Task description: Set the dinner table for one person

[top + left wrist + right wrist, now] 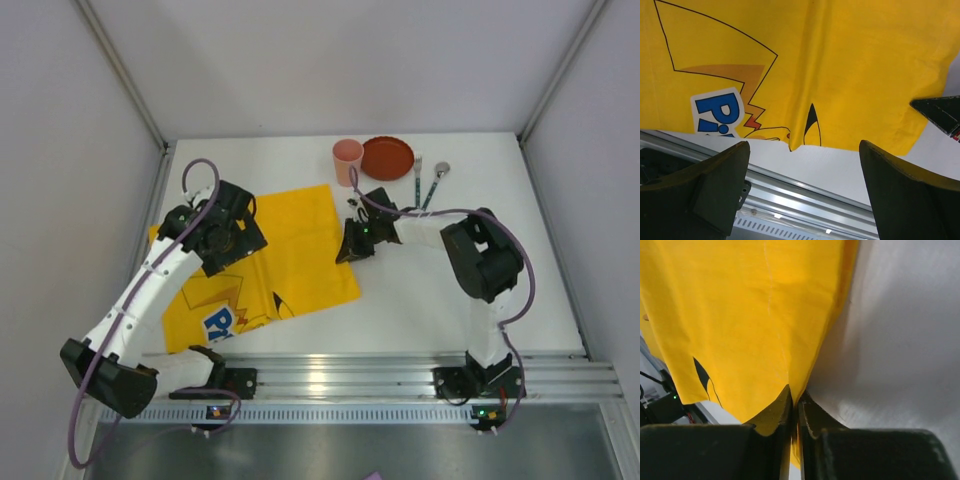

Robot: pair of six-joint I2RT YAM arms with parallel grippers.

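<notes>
The dinner table (480, 290) lies under the yellow mat (290, 250) and spreads past it on every side, widest off the mat's right edge. The mat sits skewed to the table's rails, with a crease (807, 75) running down its middle.

The right gripper (795, 402) is clamped on the mat's right edge, its fingers pressed together with a thin fold of cloth between them. The left gripper (802, 150) hangs above the mat's far left part, jaws spread wide and holding nothing.

Past the mat's far right corner stand a pink cup (347, 158) and a red plate (388, 157), with a fork (417, 172) and a spoon (437, 180) just beyond them.

The step in hand looks like squaring and flattening the mat. To do it well:
- Draw the pinched edge low and outward from the mat's middle so the crease pulls flat rather than lifting.
- The free gripper could press the mat's left side so the whole cloth does not slide.
- Let go only once the mat's edges run parallel to the rails.
- Keep the pull short of the cup.
</notes>
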